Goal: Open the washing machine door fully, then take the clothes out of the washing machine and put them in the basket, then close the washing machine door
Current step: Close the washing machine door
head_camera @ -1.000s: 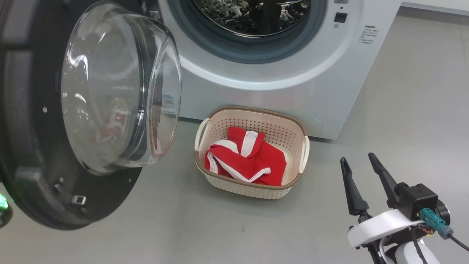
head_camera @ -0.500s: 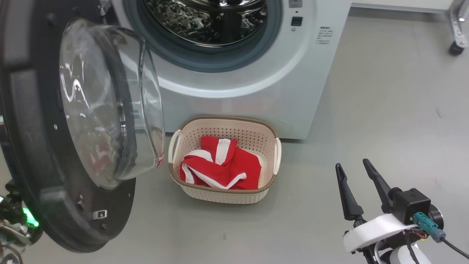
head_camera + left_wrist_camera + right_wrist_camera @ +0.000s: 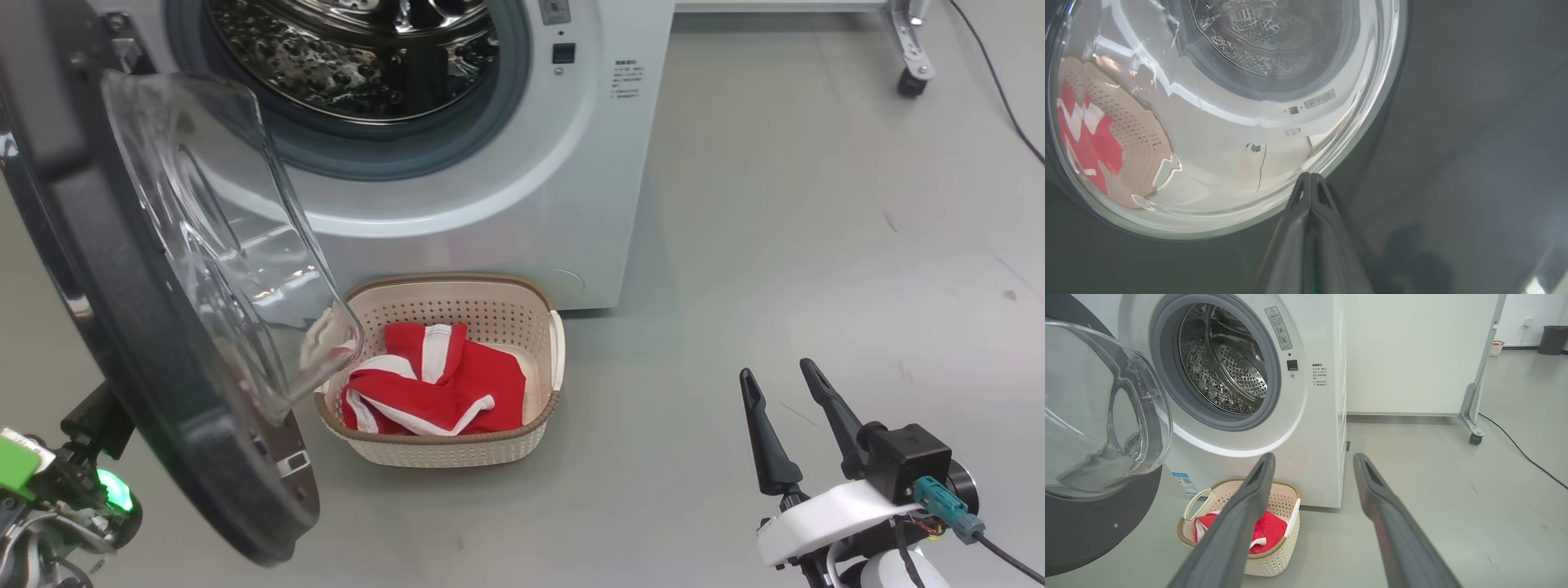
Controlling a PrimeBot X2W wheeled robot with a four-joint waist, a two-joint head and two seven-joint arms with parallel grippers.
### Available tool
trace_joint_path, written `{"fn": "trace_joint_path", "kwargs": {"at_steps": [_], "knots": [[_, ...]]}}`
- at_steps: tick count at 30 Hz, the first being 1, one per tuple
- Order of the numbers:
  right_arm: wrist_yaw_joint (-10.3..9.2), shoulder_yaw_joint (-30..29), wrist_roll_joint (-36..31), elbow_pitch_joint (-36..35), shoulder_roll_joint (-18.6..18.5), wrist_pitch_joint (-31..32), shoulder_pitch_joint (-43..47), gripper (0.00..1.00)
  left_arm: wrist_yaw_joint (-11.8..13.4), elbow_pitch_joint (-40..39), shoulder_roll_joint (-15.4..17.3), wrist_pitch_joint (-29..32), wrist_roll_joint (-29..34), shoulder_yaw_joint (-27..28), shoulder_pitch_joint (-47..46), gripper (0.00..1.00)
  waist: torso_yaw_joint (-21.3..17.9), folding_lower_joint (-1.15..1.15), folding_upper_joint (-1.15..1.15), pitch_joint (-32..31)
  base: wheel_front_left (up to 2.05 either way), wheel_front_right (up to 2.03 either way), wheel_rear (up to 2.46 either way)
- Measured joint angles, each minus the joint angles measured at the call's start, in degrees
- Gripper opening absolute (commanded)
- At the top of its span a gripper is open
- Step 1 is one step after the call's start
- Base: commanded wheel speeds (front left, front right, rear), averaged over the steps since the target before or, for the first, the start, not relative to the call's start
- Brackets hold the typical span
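The washing machine door (image 3: 122, 327), black with a clear glass bowl (image 3: 220, 245), stands half open at the left, its bowl overlapping the basket's left end. The washing machine (image 3: 490, 204) shows a bare steel drum (image 3: 351, 49). The red and white clothes (image 3: 433, 384) lie in the cream basket (image 3: 441, 282) on the floor before it. In the left wrist view my left gripper (image 3: 1310, 176) is shut, tips against the door's dark outer face (image 3: 1453, 122) at the window's edge. My right gripper (image 3: 775, 376) hangs open and empty at the lower right, pointing at the machine (image 3: 1318, 437).
Grey floor spreads to the right of the machine. A wheeled frame leg (image 3: 906, 49) and a black cable (image 3: 996, 90) sit at the back right. A dark bin (image 3: 1551, 339) stands far off. My left wrist with its green light (image 3: 110, 490) is behind the door's lower edge.
The head view has swung, shifting machine and basket leftwards. The door has turned toward the machine and is seen more edge-on, its bowl now over the basket's end. The right gripper stays open.
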Motion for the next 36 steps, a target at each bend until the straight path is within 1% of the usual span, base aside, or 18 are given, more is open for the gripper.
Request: {"fn": "trace_joint_path", "kwargs": {"at_steps": [12,14,20,23,27,33,36], "knots": [[0.07,0.3,0.0,0.0,0.6,-0.5,-0.3,1.00,0.0,-3.8,-1.8,-1.0,0.1,-1.4,0.0,0.00,-5.6,0.00,0.00,1.8,0.00,0.00,0.00],[0.07,0.3,0.0,0.0,0.6,-0.6,-0.4,1.00,-0.4,-4.1,-2.1,-1.3,0.2,-1.5,-0.1,0.00,-6.6,0.00,0.00,2.3,0.00,0.00,0.00],[0.07,0.2,0.1,0.0,0.7,-1.1,-0.5,1.00,-0.4,-4.2,-2.5,-2.0,0.6,-2.2,-1.4,0.00,-9.4,0.00,0.00,3.5,0.00,0.00,0.00],[0.10,0.2,0.1,0.0,0.7,-1.2,-0.8,1.00,-0.4,-4.2,-3.0,-2.5,0.8,-2.8,-2.6,0.00,-10.5,0.00,0.00,4.3,0.00,0.00,0.00],[0.24,0.1,0.1,-0.2,0.7,-1.3,-1.6,1.00,-0.4,-4.2,-3.3,-3.8,2.9,-3.6,-5.2,0.00,-11.6,0.00,0.00,5.7,0.00,0.00,0.00],[0.55,0.0,0.6,-0.4,0.8,-1.6,-2.7,1.00,-0.4,-3.4,-3.7,-5.0,3.3,-4.3,-8.4,0.00,-12.9,0.00,0.00,7.6,0.00,0.00,0.00],[0.57,0.1,0.6,-0.4,0.9,-1.8,-3.3,1.00,0.2,-3.1,-3.9,-5.8,3.4,-4.3,-10.5,0.00,-13.7,0.00,0.00,8.7,0.00,0.00,0.00]]}}
